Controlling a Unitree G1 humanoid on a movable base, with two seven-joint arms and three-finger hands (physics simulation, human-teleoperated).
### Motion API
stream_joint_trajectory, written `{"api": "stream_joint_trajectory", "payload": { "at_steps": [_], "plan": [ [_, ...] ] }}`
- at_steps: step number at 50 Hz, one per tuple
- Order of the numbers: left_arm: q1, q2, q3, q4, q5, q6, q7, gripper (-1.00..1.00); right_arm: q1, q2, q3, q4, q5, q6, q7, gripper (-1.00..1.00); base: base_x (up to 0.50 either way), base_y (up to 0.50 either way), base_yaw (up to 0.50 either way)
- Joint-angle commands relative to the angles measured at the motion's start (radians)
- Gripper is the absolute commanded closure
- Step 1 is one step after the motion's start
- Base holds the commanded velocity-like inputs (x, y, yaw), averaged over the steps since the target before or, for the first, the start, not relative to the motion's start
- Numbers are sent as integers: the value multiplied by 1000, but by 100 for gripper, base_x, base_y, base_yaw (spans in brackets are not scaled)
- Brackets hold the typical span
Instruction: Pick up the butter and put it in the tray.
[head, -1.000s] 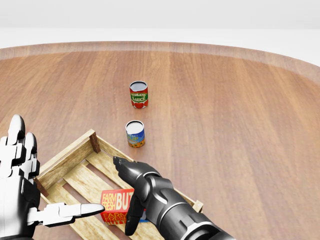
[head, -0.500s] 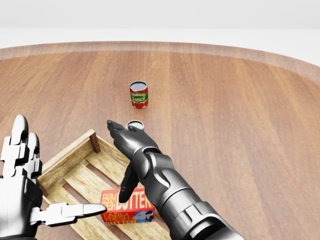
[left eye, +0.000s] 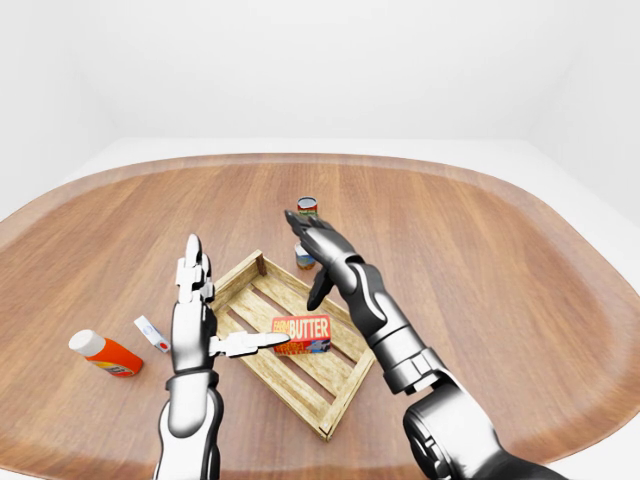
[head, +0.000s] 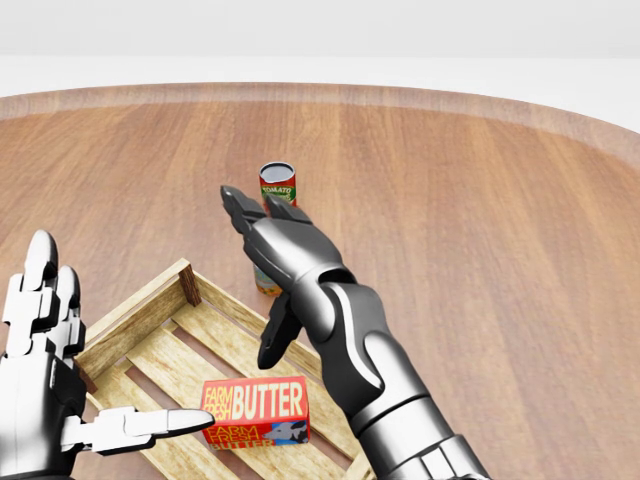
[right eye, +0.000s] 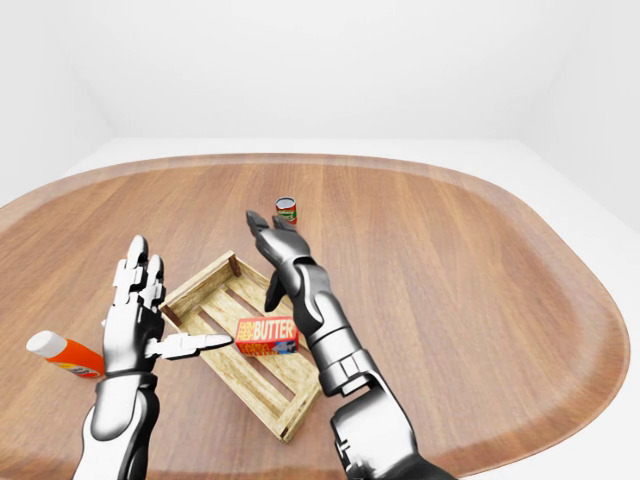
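Observation:
The butter (head: 255, 410), a red and white box labelled BUTTER, lies flat on the slats inside the wooden tray (head: 135, 311). No finger touches it. My right hand (head: 280, 250) hovers open above the tray's far rim, fingers spread and pointing up the view, thumb hanging down toward the slats. At the lower left my left hand (head: 55, 380) is open, palm upright, with its thumb pointing at the butter's left end and stopping just short of it.
A tomato sauce can (head: 277, 186) stands above the tray in the head view. A second can (left eye: 303, 258) is partly hidden behind my right hand. An orange bottle (left eye: 105, 352) and a small white tube (left eye: 152, 332) lie left of the tray.
My right hand has risen off the butter and moved up the view, past the tray's far rim. The butter stays lying in the tray. The left hand barely moved.

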Motion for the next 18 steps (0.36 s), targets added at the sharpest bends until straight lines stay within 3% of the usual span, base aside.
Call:
{"api": "stream_joint_trajectory", "payload": {
  "at_steps": [1,18],
  "plan": [
    [-3,0,8,3,-3,0,3,-100,133,-36,-9,-241,-47,0,60,-100,0,0,0],
    [-1,-1,-8,2,13,-3,10,-100,319,-74,-26,-479,-34,0,61,-100,0,0,0]
  ]
}}
